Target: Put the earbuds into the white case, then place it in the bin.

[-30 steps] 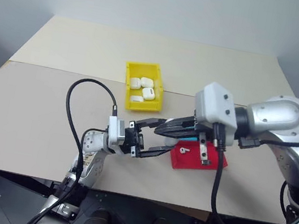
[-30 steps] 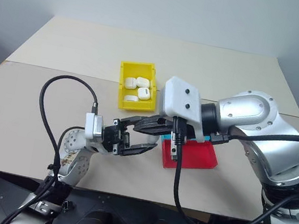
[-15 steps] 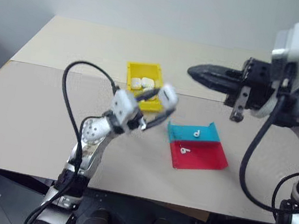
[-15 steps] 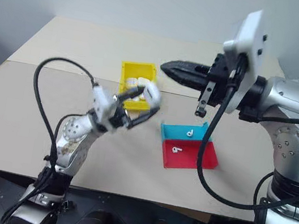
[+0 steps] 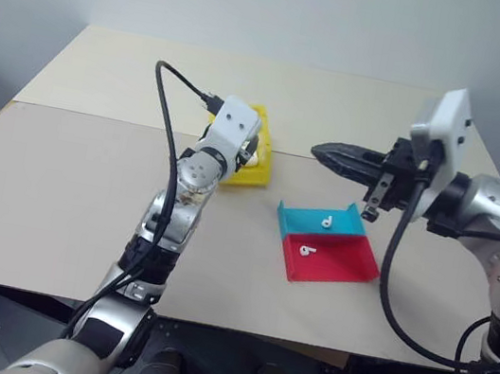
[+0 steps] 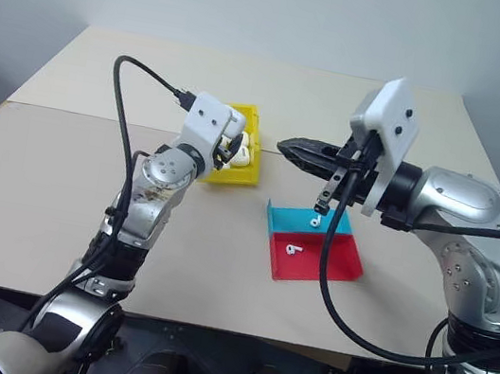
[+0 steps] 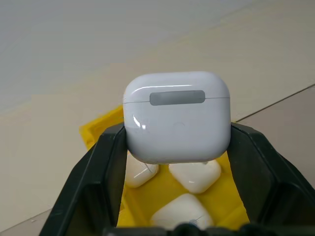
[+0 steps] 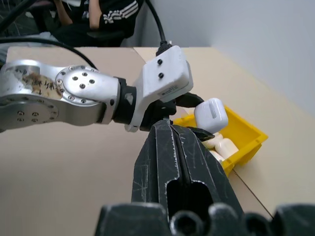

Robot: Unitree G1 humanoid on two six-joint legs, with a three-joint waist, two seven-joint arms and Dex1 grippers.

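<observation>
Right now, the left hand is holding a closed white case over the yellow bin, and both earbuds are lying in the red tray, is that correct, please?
Not quite. The left hand does hold the closed white case over the yellow bin, but the earbuds are split: one earbud lies in the blue tray and the other earbud in the red tray, as the left eye view shows.

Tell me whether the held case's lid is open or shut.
Shut. The white case in the left gripper shows its lid seated flush, only a thin seam, above the bin.
</observation>
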